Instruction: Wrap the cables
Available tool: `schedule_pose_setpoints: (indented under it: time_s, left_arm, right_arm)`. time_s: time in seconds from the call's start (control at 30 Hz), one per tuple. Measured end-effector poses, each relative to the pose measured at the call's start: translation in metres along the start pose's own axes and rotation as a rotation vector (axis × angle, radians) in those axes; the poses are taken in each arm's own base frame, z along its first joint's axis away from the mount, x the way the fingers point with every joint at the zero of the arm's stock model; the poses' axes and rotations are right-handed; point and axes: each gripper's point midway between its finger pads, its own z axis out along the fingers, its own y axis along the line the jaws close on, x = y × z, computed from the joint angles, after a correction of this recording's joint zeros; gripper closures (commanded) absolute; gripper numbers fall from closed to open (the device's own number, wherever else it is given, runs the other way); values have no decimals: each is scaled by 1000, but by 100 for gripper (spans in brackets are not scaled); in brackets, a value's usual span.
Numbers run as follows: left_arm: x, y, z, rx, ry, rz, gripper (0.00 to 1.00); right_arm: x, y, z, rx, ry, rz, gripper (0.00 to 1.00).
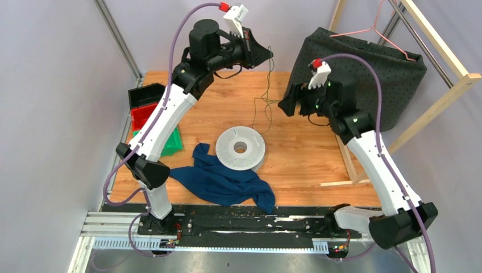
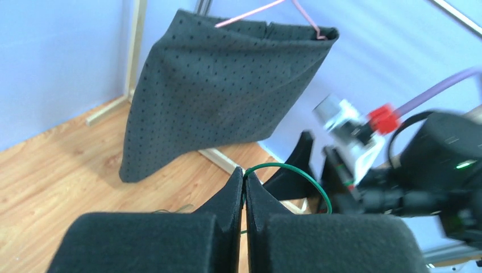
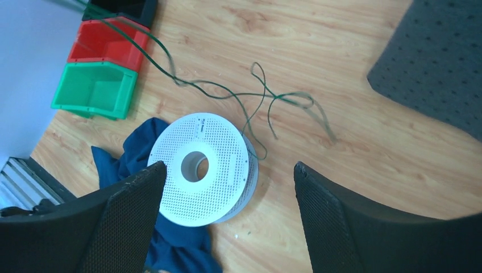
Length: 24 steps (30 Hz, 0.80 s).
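The thin green wire (image 2: 284,165) is pinched in the pressed-together left end effector (image 2: 245,177), raised above the tabletop (image 3: 369,165). Its slack trails down in loose loops just beside the white perforated spool (image 3: 221,136). The right end effector (image 3: 230,166) hovers spread above that spool.

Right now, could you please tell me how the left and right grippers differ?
The left gripper is shut on the green wire; the right gripper is open, holding nothing. The left faces the hanging grey cloth; the right looks down at the white spool. Both have black fingers.
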Motion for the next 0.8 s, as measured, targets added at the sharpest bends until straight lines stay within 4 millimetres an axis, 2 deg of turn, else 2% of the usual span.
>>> schedule_pose_setpoints:
  time_s: [0.1, 0.23, 0.4, 0.53, 0.63, 0.73, 0.8]
  left_arm:
    - [-18, -11, -10, 9, -41, 21, 100]
    - [-27, -15, -14, 5, -63, 36, 100]
    - [-23, -11, -15, -13, -50, 34, 100]
    - [-24, -11, -15, -18, -51, 33, 100]
    - [-25, -12, -17, -17, -54, 34, 100]
    - [-29, -16, -21, -11, -63, 38, 100]
    - [-33, -22, -25, 2, -70, 40, 100]
  right_arm:
    - [26, -4, 12, -43, -39, -35, 19]
    - [55, -18, 37, -37, -18, -42, 21]
    - [55, -34, 55, 21, -25, -39, 21]
    - [51, -46, 62, 87, -30, -22, 26]
    - [50, -47, 67, 90, -26, -20, 28]
    - [54, -45, 70, 67, -18, -20, 22]
    - [58, -40, 72, 29, -11, -20, 21]
